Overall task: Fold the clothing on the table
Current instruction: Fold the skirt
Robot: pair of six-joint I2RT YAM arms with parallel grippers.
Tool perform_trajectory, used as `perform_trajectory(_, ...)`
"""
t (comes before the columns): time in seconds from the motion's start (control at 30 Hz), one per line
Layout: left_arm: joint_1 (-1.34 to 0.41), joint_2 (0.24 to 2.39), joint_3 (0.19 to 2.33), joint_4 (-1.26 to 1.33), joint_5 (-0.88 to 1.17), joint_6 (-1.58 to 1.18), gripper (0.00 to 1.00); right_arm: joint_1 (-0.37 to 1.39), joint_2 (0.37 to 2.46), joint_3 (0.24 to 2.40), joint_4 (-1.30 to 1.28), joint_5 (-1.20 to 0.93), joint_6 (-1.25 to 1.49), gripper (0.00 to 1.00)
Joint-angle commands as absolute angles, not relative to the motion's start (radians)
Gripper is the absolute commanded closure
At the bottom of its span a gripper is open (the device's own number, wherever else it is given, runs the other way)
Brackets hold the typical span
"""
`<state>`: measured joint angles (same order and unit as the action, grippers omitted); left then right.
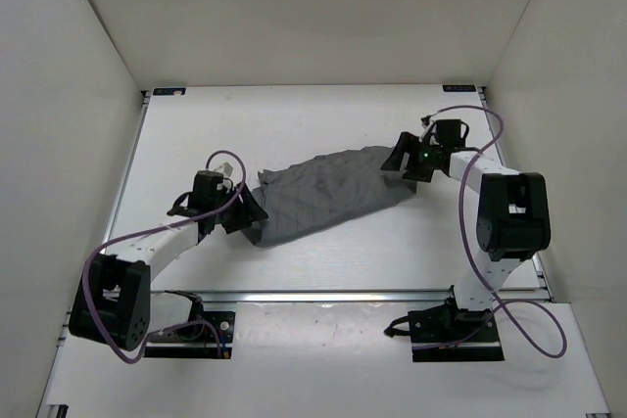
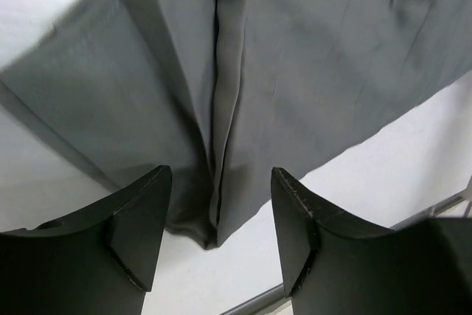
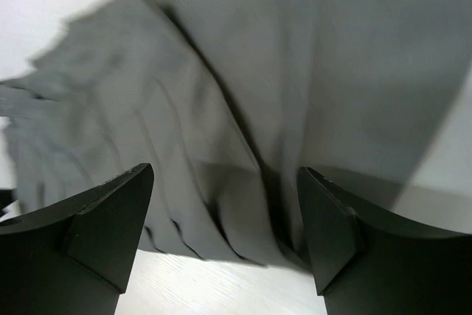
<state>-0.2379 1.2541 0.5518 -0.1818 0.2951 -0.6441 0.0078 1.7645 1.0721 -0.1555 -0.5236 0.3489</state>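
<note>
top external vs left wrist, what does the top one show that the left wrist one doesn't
Only top external: the whole clothing lying as a band across the table, the right arm at its right end, and the white walls around.
Only left wrist: up close, a long crease running down the fabric to a pointed corner that lies between the left jaws, which stand open.
Both: dark grey clothing on the white table, the left jaws at one end of it.

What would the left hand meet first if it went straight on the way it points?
The clothing: the open left hand points straight at its near end on the table. Depth is unclear, but nothing else shows in that line.
</note>
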Motion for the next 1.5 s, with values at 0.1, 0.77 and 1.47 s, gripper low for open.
perform_trajectory(0.1,-0.281,1.144,0.459,-0.186,0.288,-0.664,0.32,0.032,1.606,0.999,-0.247,-0.263,0.345,0.19)
perform_trajectory(0.77,-0.314,0.992,0.272,-0.101,0.186,-0.782,0.29,0.025,1.62,0.831,-0.115,-0.302,0.456,0.8)
perform_trajectory(1.47,-0.353,1.132,0.307,-0.057,0.13,-0.744,1.0,0.078,1.517,0.977,-0.163,-0.511,0.311,1.0)
